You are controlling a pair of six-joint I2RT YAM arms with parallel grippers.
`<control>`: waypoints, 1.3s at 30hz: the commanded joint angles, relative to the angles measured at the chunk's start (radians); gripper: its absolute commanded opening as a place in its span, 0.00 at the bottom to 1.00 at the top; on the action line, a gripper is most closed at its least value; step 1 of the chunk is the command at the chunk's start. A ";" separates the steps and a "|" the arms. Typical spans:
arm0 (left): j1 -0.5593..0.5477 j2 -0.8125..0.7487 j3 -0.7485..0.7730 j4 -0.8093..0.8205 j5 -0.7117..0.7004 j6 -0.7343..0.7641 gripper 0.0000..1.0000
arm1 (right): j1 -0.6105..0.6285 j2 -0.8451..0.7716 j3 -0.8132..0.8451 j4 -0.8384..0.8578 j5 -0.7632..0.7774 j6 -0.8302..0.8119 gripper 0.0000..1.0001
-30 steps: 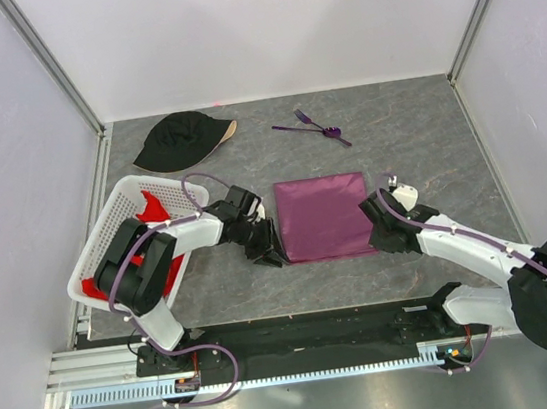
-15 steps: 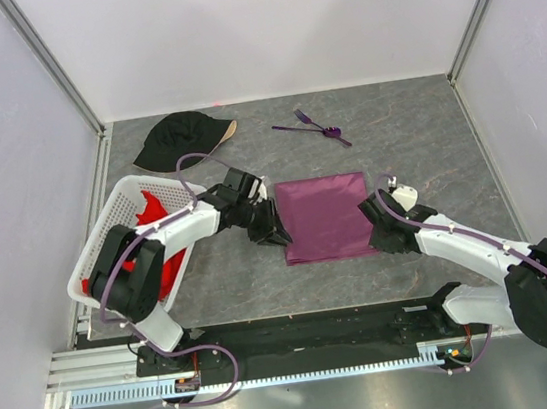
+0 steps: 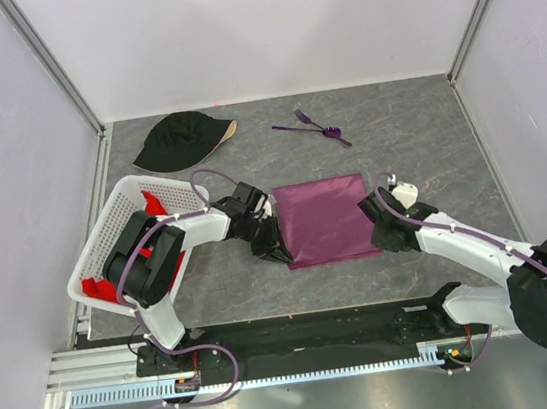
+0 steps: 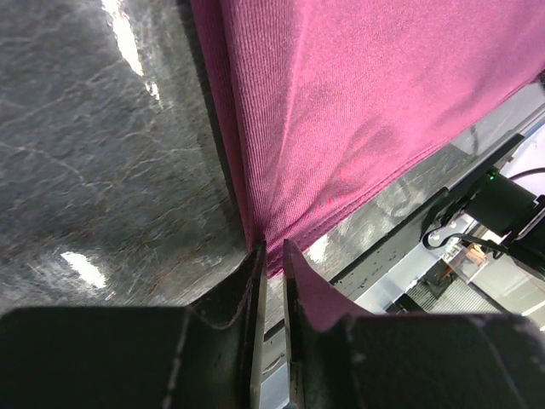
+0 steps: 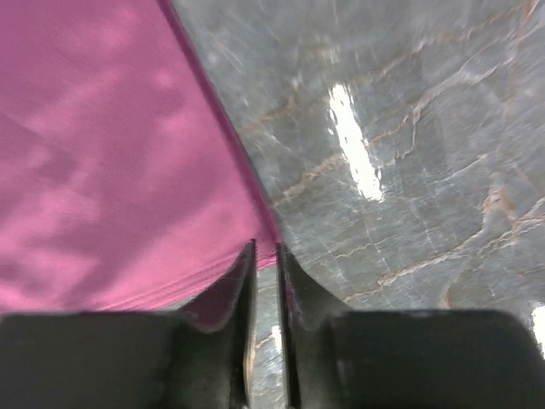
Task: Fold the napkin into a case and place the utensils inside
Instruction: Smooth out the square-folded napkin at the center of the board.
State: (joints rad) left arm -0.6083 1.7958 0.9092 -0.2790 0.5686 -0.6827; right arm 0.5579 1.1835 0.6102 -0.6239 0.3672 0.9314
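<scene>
The plum-purple napkin [image 3: 325, 219] lies flat as a folded square in the middle of the table. My left gripper [image 3: 278, 251] is shut on the napkin's near-left corner [image 4: 269, 256], the cloth pinched between the nearly closed fingers. My right gripper [image 3: 378, 234] is shut on the near-right corner [image 5: 266, 247]. The napkin fills the upper right of the left wrist view and the left of the right one. The purple utensils [image 3: 311, 125], a fork among them, lie crossed on the table behind the napkin, apart from both grippers.
A black cap [image 3: 181, 140] lies at the back left. A white lattice basket [image 3: 115, 225] with a red cloth [image 3: 156, 208] inside stands at the left, next to the left arm. The table's near edge and a black rail [image 3: 310, 331] run below the napkin.
My left gripper swung out along the napkin's left edge and came back to the near-left corner, now pinching it. The near edge shifted slightly. The right gripper stayed at its corner.
</scene>
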 commanded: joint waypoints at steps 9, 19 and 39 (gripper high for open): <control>-0.004 0.007 -0.024 0.029 -0.021 0.014 0.19 | -0.023 0.141 0.165 0.122 -0.079 -0.186 0.35; -0.004 -0.082 0.078 -0.058 0.001 0.037 0.25 | -0.024 0.100 0.022 0.213 -0.151 -0.138 0.33; 0.148 0.224 0.608 -0.302 -0.033 0.107 0.17 | -0.202 0.464 0.509 0.216 -0.166 -0.325 0.46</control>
State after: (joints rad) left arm -0.4969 1.9438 1.4464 -0.5339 0.5503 -0.6121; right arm 0.3779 1.5814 1.0397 -0.4152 0.1856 0.6456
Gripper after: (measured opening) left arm 0.191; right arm 0.572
